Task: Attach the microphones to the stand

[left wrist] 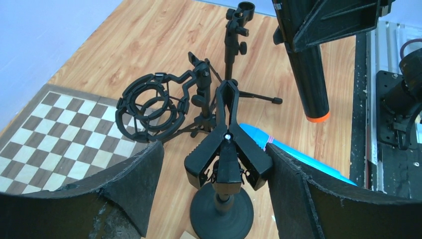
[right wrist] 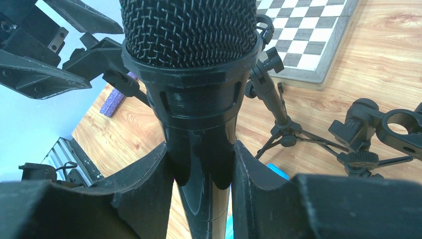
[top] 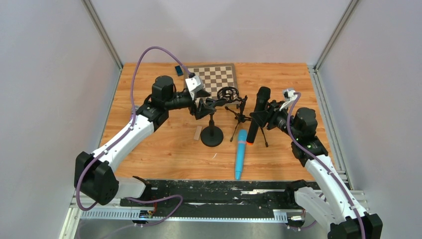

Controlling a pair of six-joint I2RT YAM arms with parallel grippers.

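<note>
From above, we are seeing the right end effector (top: pixel 262 118) clamping the black microphone (top: pixel 258 107) partway along its body. It is holding the microphone above the counter (top: pixel 164 144), grille toward the far side and orange end slanting down toward the near side. The light blue microphone (top: pixel 241 154) is lying flat on the counter, just beside that orange end. The left end effector (top: pixel 203 107) is hovering at the top of the round-based stand (top: pixel 212 135). From up here we cannot tell how its jaws are standing.

Through the left wrist camera, we are finding its fingers (left wrist: pixel 134 184) standing apart, with the stand's clip (left wrist: pixel 249 162) between them. The finger on the left of the picture is showing a clear gap to the clip. The other is sitting just beside a clip handle, and we cannot tell whether they are touching. The black microphone is hanging at upper right, apart from the clip, its head cut off by the top edge. The light blue microphone is partly hiding behind the right-hand finger. A shock mount (left wrist: pixel 149 112) and a tripod stand (left wrist: pixel 234 45) are standing behind the clip, beside a chessboard (left wrist: pixel 59 134).

Through the right wrist camera, we are seeing both fingers (right wrist: pixel 144 199) pressing the black microphone just under its grille. Its lower end is running out of the picture. A purple piece (right wrist: pixel 113 99) is lying on the counter beyond, mostly hidden, and we cannot make out what it is.
</note>
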